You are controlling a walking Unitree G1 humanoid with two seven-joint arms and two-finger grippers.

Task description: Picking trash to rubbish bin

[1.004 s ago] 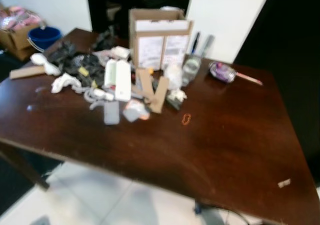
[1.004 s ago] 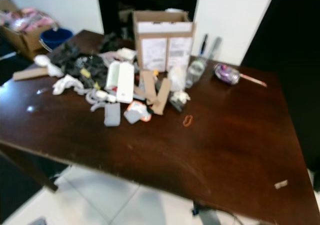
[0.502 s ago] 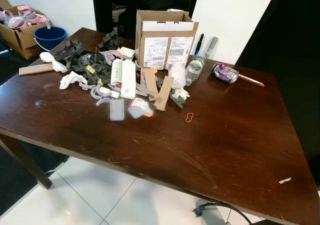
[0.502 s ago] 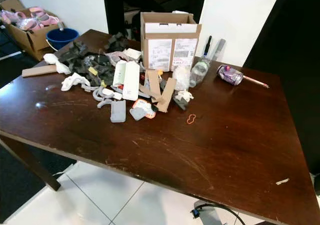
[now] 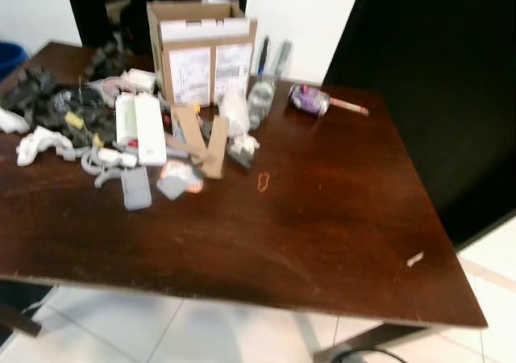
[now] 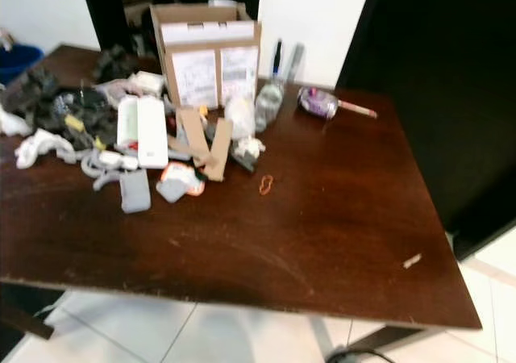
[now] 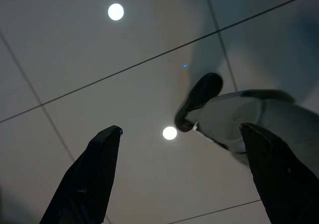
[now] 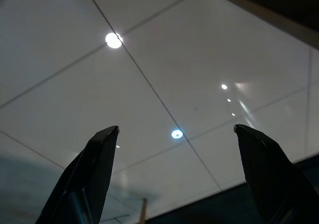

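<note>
A dark wooden table (image 5: 322, 242) carries a heap of trash on its left half: cardboard scraps (image 5: 201, 141), white packaging (image 5: 139, 127), grey plastic pieces (image 5: 135, 187), dark crumpled stuff (image 5: 56, 109), white tissue (image 5: 40, 143), a clear plastic bottle (image 5: 260, 98), a purple drink can (image 5: 310, 100), an orange rubber band (image 5: 264, 183) and a small scrap (image 5: 414, 259) near the right edge. My left gripper (image 7: 182, 176) hangs open over the tiled floor, beside a grey robot foot (image 7: 249, 124). My right gripper (image 8: 179, 176) hangs open over bare tiles.
An open cardboard box (image 5: 201, 48) stands at the table's back. A blue bucket (image 5: 10, 56) sits on the floor at far left. A dark doorway lies behind the table and a black panel to its right. A cable (image 5: 363, 353) lies on the white tiles under the table's near edge.
The whole picture has shifted left, so the camera has turned right; the table's right corner now shows. The heap on the table stays as it was.
</note>
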